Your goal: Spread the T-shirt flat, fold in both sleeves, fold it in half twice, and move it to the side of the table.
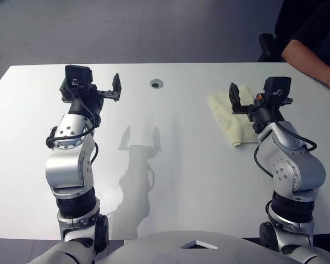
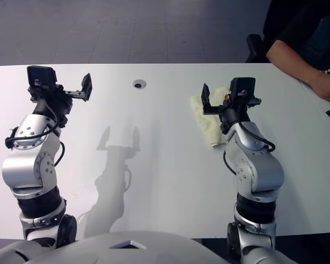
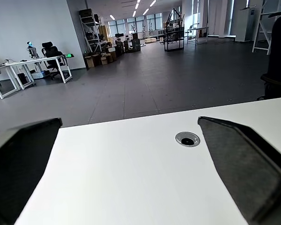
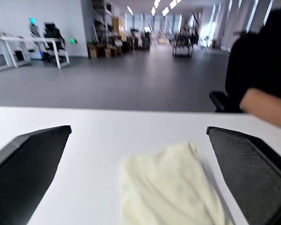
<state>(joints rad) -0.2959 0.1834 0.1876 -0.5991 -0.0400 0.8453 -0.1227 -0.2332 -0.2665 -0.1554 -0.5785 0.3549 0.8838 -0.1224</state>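
By the right hand (image 4: 138, 129) — spread wide, empty — lies the T-shirt (image 1: 225, 113), folded, pale yellow.

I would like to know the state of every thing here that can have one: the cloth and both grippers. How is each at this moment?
Pale yellow cloth T-shirt: folded into a compact rectangle, lying flat on the right part of the white table, not held.
Left gripper: open, holding nothing, over bare table.
Right gripper: open, holding nothing, by the T-shirt.
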